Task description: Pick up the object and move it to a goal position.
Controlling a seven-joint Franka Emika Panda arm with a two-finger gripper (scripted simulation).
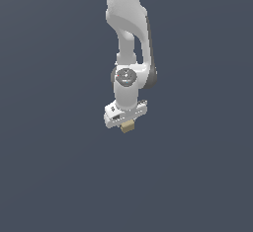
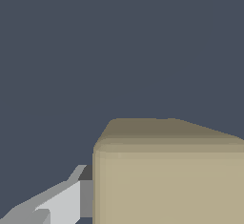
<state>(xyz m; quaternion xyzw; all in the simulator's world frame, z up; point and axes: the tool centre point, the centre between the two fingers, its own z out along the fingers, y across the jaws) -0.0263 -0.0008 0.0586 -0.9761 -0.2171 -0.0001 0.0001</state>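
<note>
The small tan block [image 1: 128, 126] sits right under the white gripper [image 1: 127, 125] of the Panda arm, at the middle of the exterior view. Its fingers are hidden behind the hand and the block there. In the wrist view the tan block [image 2: 171, 175] fills the near part of the picture, and one grey-white finger [image 2: 57, 201] lies against its side. The other finger is out of the picture. The gripper looks shut on the block.
A plain dark blue-grey surface [image 1: 59, 176] lies all around. The white arm [image 1: 129, 38] comes down from the top of the exterior view. No other objects and no goal mark show.
</note>
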